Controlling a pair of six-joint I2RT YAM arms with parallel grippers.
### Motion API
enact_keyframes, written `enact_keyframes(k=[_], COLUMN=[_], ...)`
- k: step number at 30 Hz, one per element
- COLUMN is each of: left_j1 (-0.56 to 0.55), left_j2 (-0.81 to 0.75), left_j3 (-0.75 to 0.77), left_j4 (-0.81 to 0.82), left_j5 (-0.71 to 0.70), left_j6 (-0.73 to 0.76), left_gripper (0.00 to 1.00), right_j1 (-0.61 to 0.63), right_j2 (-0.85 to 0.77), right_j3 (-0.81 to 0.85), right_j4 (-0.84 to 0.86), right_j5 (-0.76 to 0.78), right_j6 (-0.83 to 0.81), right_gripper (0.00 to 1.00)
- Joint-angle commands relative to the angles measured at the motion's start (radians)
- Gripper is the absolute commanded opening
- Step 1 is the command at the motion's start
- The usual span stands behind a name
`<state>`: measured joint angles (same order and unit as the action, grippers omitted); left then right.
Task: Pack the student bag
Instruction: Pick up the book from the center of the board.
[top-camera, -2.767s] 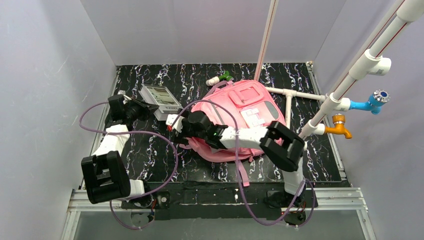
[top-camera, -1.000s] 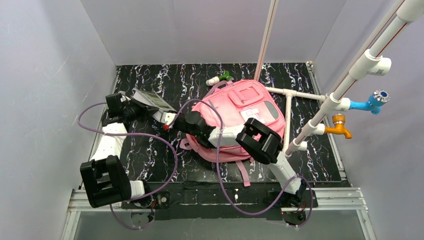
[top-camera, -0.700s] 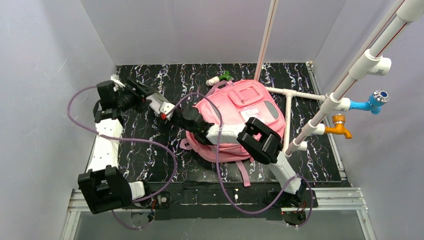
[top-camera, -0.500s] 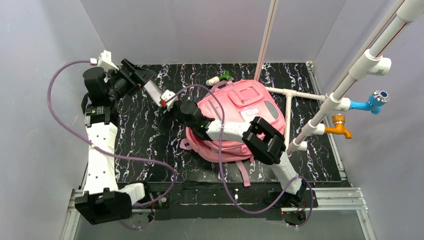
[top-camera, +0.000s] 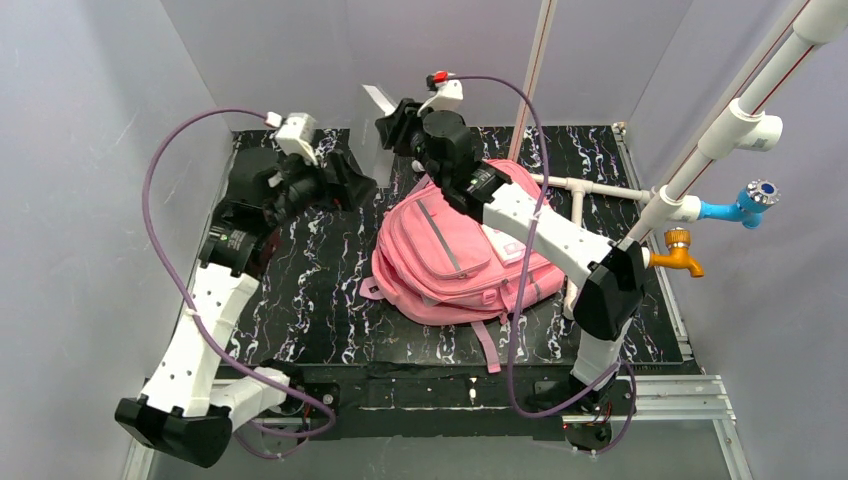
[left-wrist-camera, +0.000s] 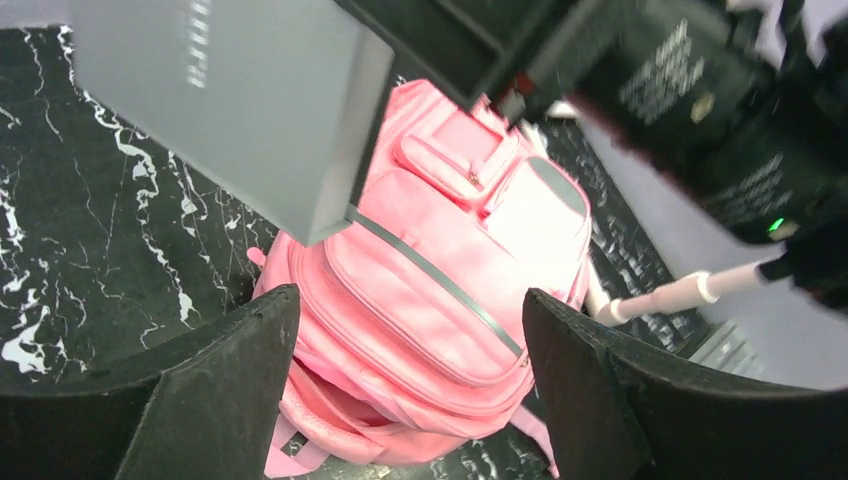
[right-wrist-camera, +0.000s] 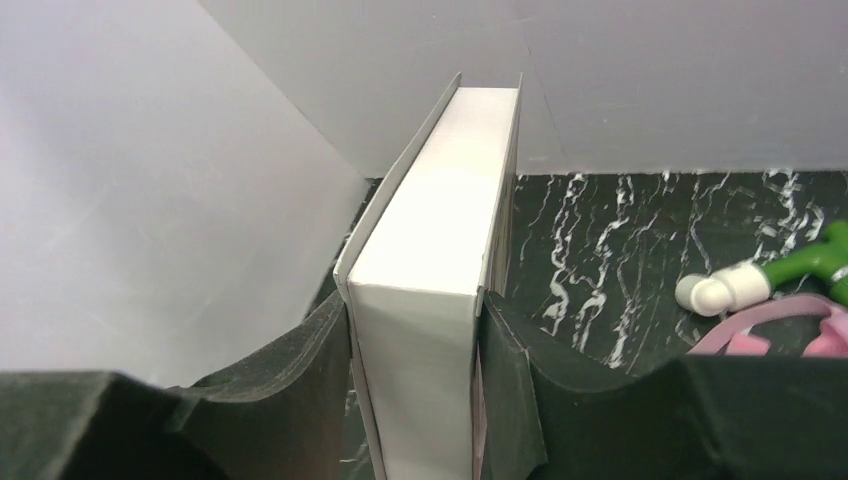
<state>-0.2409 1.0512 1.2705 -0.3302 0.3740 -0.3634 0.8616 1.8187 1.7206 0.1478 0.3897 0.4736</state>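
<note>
My right gripper (right-wrist-camera: 415, 330) pinches a book (right-wrist-camera: 440, 200) by its two covers. It holds the book upright with the white page edges toward my wrist camera, high in the air near the back wall. My left gripper (left-wrist-camera: 405, 320) hangs just beside it with its fingers spread wide and nothing between them. From that wrist I see the book's grey cover above and the bag (left-wrist-camera: 430, 270) far below. The bag (top-camera: 470, 250) lies flat on the black table (top-camera: 300, 290), front pockets up, a little right of the middle, under my right arm. I touch it with neither gripper. I see no open mouth on it, so I cannot tell whether the main compartment is unzipped. A green-and-white thing (right-wrist-camera: 760, 280) lies on the table beside the bag's top loop, and I cannot tell what it is. By my reckoning the packing has barely begun, because the book is up and ready but outside the bag. What is left is to open or find the compartment, bring the book down, slide it in, and perhaps close the bag.
</note>
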Motion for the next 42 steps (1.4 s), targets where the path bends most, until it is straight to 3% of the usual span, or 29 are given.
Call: enact_keyframes(k=[1,9,16,23,31,38,42], left_j1=[-0.176,-0.469,-0.579,-0.601,-0.608,-0.611,-0.611], left_j2=[0.009,0.104,0.185,0.184,0.214,0.138,0.099], left_j3=[0.036,0.076,0.064,0.050,-0.034,-0.126,-0.198], left_j4=[-0.050,-0.085,-0.039,0.002,0.141,0.166,0.285], left_j5=[-0.263,-0.768,-1.021,-1.062,-1.090,-1.082,-1.110], left_j6=[0.184,0.493,0.676,0.715,0.844,0.869,0.925], left_gripper=[0.83,0.85,0.84,0.83,0.70,0.76,0.62], right_j1=[0.014,0.022,0.025,0.024,0.025,0.011,0.007], right_j2=[-0.036,-0.100,-0.159,-0.165,-0.238,-0.295,-0.301], right_j3=[0.081,0.051,-0.061,-0.069,-0.167,-0.198,-0.237], right_j4=[-0.158,-0.258,-0.212,-0.185,-0.145,-0.146,-0.113], right_j5=[0.032,0.012,-0.024,-0.082,-0.053,-0.022,-0.082], right_j6=[0.256,0.448,0.573,0.671,0.769,0.763,0.817], right_gripper=[0.01,0.01,0.01,0.01,0.01,0.01,0.01])
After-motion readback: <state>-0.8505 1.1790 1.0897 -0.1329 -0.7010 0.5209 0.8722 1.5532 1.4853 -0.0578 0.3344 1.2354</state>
